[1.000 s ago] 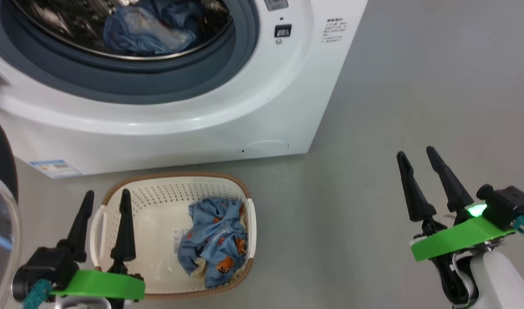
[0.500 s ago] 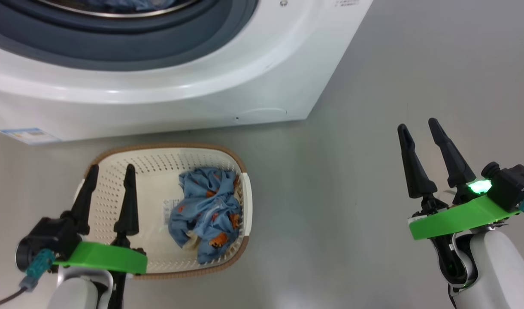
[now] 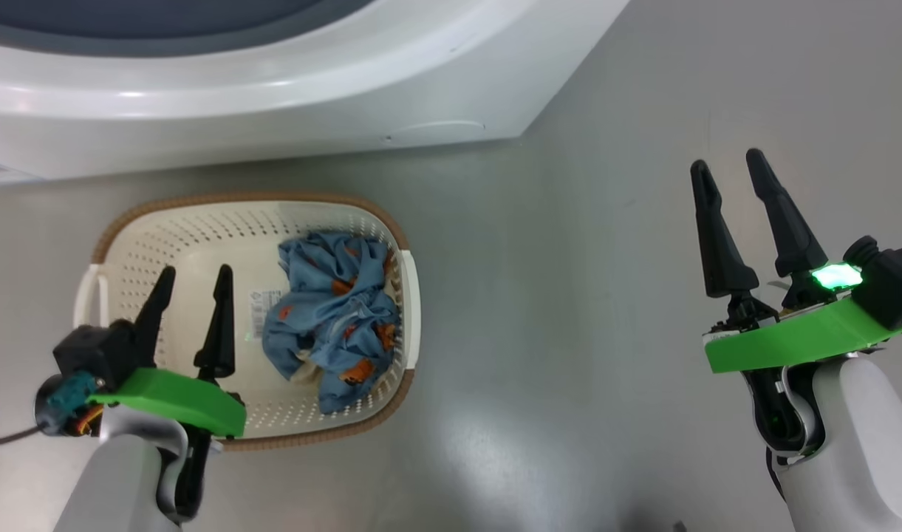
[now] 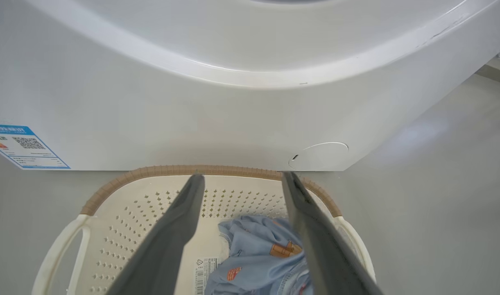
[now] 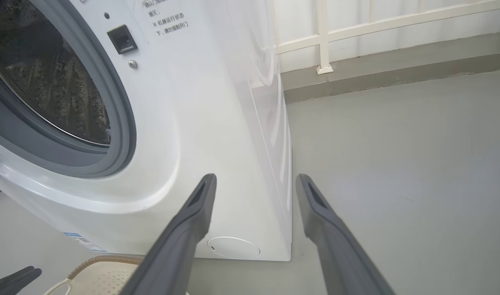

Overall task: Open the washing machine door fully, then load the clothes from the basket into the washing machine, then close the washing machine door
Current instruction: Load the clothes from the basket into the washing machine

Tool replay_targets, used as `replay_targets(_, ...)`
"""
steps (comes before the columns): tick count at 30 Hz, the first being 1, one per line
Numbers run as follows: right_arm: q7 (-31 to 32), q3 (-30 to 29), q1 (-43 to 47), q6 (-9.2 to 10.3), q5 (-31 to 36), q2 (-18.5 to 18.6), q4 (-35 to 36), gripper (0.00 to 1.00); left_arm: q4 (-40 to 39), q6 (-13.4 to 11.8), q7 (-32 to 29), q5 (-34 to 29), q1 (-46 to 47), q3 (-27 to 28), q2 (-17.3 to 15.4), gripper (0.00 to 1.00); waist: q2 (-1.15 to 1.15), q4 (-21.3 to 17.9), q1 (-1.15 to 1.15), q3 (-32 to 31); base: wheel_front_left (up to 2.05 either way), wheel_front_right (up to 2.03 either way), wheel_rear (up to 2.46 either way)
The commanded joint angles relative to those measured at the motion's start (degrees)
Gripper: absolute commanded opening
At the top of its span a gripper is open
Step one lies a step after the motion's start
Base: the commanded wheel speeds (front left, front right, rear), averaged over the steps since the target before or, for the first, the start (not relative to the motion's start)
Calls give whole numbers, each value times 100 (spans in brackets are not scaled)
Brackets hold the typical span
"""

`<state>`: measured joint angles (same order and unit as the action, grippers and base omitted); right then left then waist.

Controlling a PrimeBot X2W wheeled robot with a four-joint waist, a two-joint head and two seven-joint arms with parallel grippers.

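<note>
Head view has tipped downward over the last second; the washer [image 3: 273,96] has slid to the top edge and its opening has mostly left the picture, which is the camera's move, not the machine's; the basket [image 3: 251,201] now sits nearer the middle, on the floor [image 3: 569,295] just before the washer. The clothes [image 3: 332,318] lie bunched in the basket's right half, untouched. Against the basket, the left gripper [image 3: 196,270] has crept inward: from straddling the left handle to hanging over the bare left half, beside the clothes and not on them; its fingers are spread and hold nothing. The right gripper [image 3: 725,161] hangs well apart over bare floor, fingers likewise spread and empty. In the right wrist view the drum [image 5: 49,82] stands uncovered, so the opening step looks done; a blue garment lay in there a second ago, so loading seems under way, and the look down reads as lining up the next pick, likely by the left arm.
</note>
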<state>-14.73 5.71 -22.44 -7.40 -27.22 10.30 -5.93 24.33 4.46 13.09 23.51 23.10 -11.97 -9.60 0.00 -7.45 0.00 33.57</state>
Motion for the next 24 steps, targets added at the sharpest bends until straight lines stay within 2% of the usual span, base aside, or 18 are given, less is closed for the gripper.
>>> replay_targets(1,-27,97,32,-9,63,-23,162,100,29,82,-24,46,109,150,-166,100,0,-86,0,196,0,0,0)
replay_targets(9,-27,108,-72,-9,68,-57,217,100,1304,248,-157,267,753,-78,-205,100,0,-164,0,523,0,0,0)
replay_targets(16,-27,100,-169,-9,75,-88,273,100,2252,297,-154,459,1375,-361,-300,100,0,-238,0,839,0,0,0)
replay_targets(24,-27,96,-319,-9,87,-154,342,100,3097,302,-438,1078,2052,-1023,-347,100,0,-317,0,1209,0,0,0)
